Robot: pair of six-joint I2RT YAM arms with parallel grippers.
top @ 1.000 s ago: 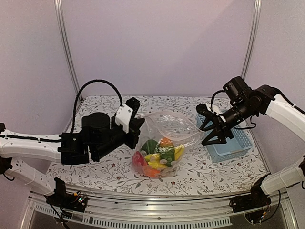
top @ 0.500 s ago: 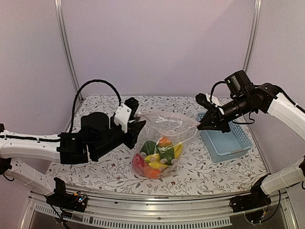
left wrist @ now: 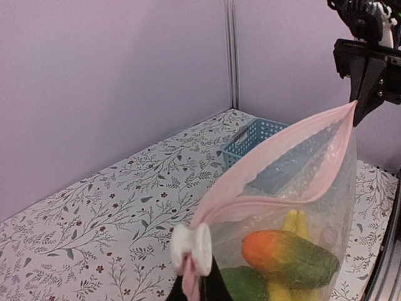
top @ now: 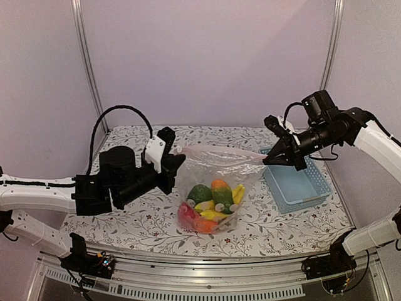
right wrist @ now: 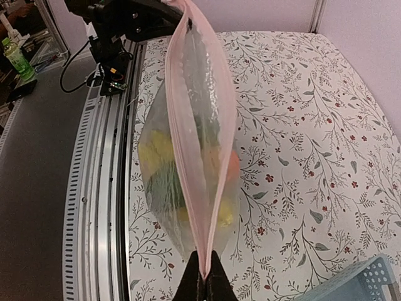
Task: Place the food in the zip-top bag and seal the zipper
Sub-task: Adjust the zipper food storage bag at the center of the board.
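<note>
The zip-top bag (top: 216,179) hangs stretched between both grippers, its bottom resting on the table. The food (top: 210,204) lies heaped inside: green pepper, banana, red fruit and an orange-green piece (left wrist: 288,251). My left gripper (top: 175,153) is shut on the left end of the pink zipper (left wrist: 282,147), just below a white slider (left wrist: 192,248). My right gripper (top: 267,160) is shut on the zipper's right end (right wrist: 203,266). The two pink strips (right wrist: 194,125) run taut side by side with a narrow gap between them.
A light blue slatted basket (top: 299,183) stands on the flowered table under and behind the right gripper, also in the left wrist view (left wrist: 257,135). The table's near metal rail (right wrist: 100,188) runs beside the bag.
The right gripper has moved in, shut on the bag's right corner and lifted. The left gripper stayed shut and barely moved. The mouth, slack before, is now pulled into a taut line.
</note>
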